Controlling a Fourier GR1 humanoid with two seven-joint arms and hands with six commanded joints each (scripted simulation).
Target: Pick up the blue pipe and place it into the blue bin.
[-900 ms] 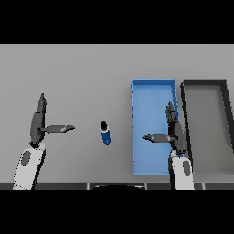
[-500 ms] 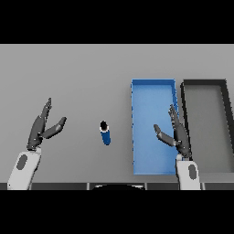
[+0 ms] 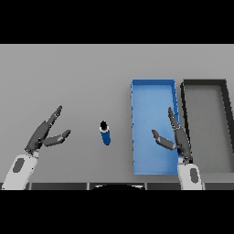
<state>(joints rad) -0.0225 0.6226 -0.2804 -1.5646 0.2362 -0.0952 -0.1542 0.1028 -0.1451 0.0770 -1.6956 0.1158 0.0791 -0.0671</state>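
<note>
Both of our hands have tilted since the earlier frames: the fingers that were pointing away from us now lean inward, and the thumbs that were pointing straight inward across the table now angle up and inward. Our left hand (image 3: 45,135) sits well to the left of the blue pipe (image 3: 105,133), fingers straight and fanned, thumb pointing toward the pipe, holding nothing. A clear stretch of grey table (image 3: 82,77) lies between that thumb and the pipe, so we are not touching it.

We see the blue pipe standing on the table with its dark open end uppermost in the view, its blue body running down toward us. It has not moved from its earlier spot. It stands to the left of the blue bin (image 3: 153,85), near that bin's left wall but apart from it, roughly level with the bin's middle.

Our right hand (image 3: 176,138) hovers over the near right part of the blue bin, on the far side of the bin from the pipe. Its fingers are straight and relaxed, thumb pointing back toward the pipe, and it grips nothing.

Beyond the blue bin, on the side away from the pipe, we see a dark grey bin (image 3: 204,84) lying just beside it.
</note>
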